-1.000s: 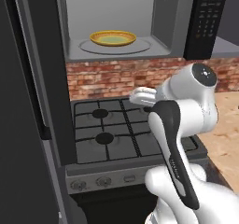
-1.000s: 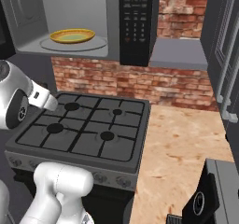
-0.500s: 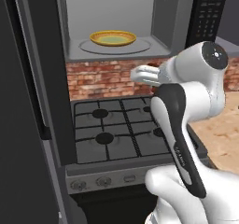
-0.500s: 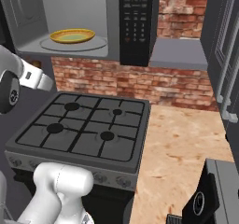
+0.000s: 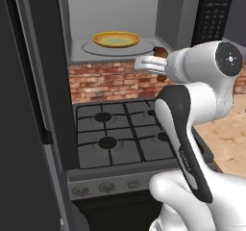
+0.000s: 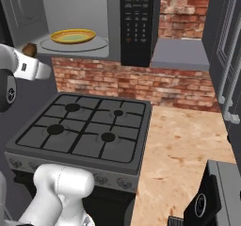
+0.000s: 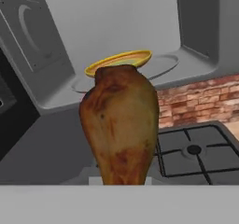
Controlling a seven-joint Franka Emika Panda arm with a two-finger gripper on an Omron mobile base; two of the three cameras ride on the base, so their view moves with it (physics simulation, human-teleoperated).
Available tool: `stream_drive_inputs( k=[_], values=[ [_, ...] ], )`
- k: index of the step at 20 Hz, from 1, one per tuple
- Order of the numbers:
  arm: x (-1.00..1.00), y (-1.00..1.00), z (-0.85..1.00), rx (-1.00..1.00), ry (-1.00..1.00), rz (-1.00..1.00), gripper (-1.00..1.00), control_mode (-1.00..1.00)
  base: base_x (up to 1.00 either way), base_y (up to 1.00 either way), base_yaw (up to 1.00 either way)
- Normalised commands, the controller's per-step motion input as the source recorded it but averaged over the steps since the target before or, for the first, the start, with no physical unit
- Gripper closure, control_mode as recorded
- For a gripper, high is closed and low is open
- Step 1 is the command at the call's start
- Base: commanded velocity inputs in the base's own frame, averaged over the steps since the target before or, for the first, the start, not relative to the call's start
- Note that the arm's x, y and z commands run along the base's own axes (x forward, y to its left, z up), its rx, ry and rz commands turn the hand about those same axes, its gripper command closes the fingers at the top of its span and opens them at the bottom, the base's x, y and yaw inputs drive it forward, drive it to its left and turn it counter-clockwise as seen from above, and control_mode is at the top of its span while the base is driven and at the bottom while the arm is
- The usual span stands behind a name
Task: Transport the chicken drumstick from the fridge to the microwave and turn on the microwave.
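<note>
Drumstick in hand: my gripper (image 5: pixel 161 64) is closed on the chicken drumstick (image 7: pixel 120 125), which stands up from between my fingers in the hand view and shows as a small brown lump at my wrist's end in the right base view (image 6: pixel 29 49). I am raised above the gas stove (image 5: pixel 126 131), just outside the open mouth of the microwave (image 5: pixel 115 18), with the yellow plate (image 5: pixel 116 38) sitting on the round turntable (image 5: pixel 93 48) ahead of me. The step in hand, as I judge it, is carrying the meat into the cavity and setting it on that plate. To do it well I should keep my grip firm, come in level and high enough to clear the cavity's front lip and the plate's rim, then lower over the plate's middle before letting go, so the piece does not roll off. The open door (image 7: pixel 28 41) stands to one side, and I should steer clear of it. The button panel (image 6: pixel 136 22) waits for later.
</note>
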Motion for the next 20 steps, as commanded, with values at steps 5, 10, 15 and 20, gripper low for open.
stream_drive_inputs(
  k=[5, 10, 15, 20],
  values=[
    [0.15, -0.11, 0.14, 0.00, -0.25, 0.00, 1.00, -1.00, 0.00, 0.00, 0.00],
    [0.16, -0.14, 0.58, 0.05, -0.03, 0.00, 1.00, -1.00, 0.00, 0.00, 0.00],
    [0.19, -0.06, 0.63, 0.04, 0.06, 0.00, 1.00, -1.00, 0.00, 0.00, 0.00],
    [0.29, 0.00, 0.09, -0.01, 0.09, 0.00, 1.00, -1.00, 0.00, 0.00, 0.00]
  ],
)
